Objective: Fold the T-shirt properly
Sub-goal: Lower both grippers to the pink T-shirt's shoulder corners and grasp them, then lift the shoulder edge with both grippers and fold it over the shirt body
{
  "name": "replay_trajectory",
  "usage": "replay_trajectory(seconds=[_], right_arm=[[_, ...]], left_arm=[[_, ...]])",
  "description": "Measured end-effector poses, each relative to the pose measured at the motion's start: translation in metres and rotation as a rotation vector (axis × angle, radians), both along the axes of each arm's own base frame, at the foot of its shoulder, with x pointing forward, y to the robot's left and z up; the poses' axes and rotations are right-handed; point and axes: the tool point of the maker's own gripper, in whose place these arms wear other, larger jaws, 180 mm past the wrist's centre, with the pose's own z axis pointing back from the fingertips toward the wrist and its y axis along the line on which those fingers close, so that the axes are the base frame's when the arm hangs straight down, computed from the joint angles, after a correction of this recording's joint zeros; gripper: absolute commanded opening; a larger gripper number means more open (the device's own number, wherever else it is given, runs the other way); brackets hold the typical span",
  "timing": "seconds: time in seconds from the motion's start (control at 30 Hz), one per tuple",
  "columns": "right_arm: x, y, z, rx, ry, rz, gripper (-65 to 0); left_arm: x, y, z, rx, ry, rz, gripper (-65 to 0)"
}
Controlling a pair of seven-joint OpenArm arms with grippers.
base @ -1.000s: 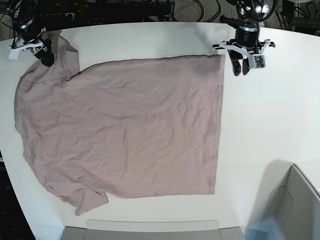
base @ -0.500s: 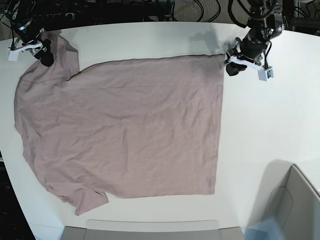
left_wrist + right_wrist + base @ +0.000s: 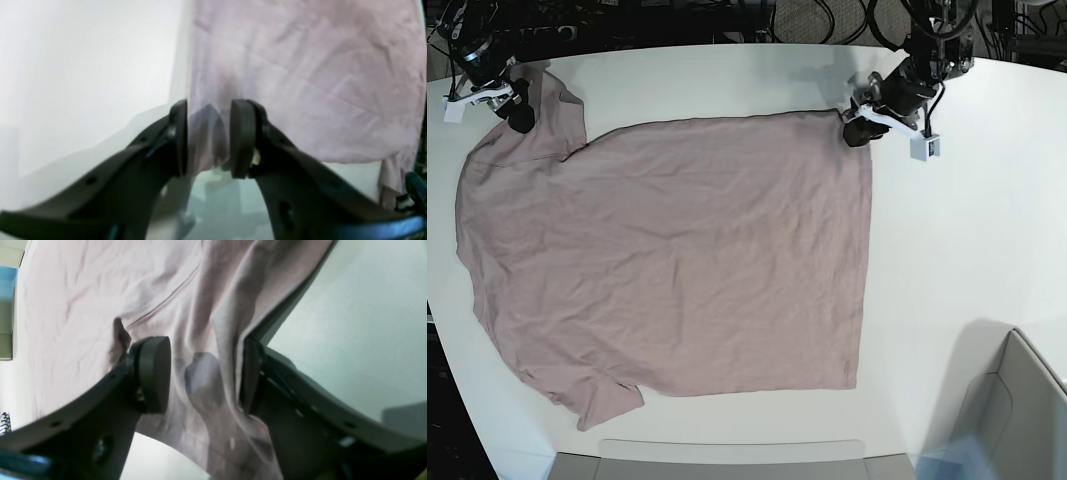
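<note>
Claws [image 3: 207, 138] [image 3: 203, 373] astride plain T-shirt [image 3: 677, 260] edges, no legible print.

We see the T-shirt [image 3: 667, 260] in one plain dusty pink-mauve all over, crossed only by the soft grey shadows of its wrinkles. Under it the bench [image 3: 967, 240] is plain white. The left gripper [image 3: 208, 140] and the right gripper [image 3: 203, 373] both have matt black jaws.
</note>
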Motion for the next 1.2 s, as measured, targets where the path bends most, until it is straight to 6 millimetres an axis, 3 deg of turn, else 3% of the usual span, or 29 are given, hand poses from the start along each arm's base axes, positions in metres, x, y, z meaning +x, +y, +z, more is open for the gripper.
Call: replay_trajectory(seconds=[0.1, 0.2, 0.37, 0.57, 0.7, 0.77, 1.03, 1.2], right_arm=[[0.003, 0.006, -0.004, -0.007, 0.013, 0.028, -48.3], [0.003, 0.013, -0.008, -0.005, 0.037, 0.066, -65.0], [0.004, 0.013, -0.001, -0.086, 0.061, 0.116, -65.0], [-0.014, 0.012, 0.006, -0.253, 0.142, 0.201, -65.0], [-0.034, 0.014, 0.012, -0.281, 0.185, 0.228, -65.0], [-0.031, 0.009, 0.022, -0.307, 0.165, 0.202, -65.0], [0.005, 0.02, 0.068, -0.397, 0.024, 0.236, -65.0], [0.03, 0.021, 0.09, -0.445, -0.056, 0.24, -65.0]], left_arm=[[0.01, -0.002, -0.006, -0.033, -0.009, 0.008, -53.1], [0.016, 0.004, -0.012, -0.01, 0.01, 0.022, -65.0], [0.015, 0.043, -0.008, 0.017, 0.004, 0.126, -65.0], [-0.005, 0.092, -0.006, 0.084, 0.021, 0.232, -65.0], [-0.017, 0.101, -0.006, 0.101, 0.033, 0.249, -65.0], [-0.021, 0.107, 0.0, 0.119, 0.035, 0.261, -65.0], [-0.007, 0.103, 0.028, 0.164, -0.016, 0.229, -65.0], [0.029, 0.102, 0.05, 0.162, -0.116, 0.229, -65.0]])
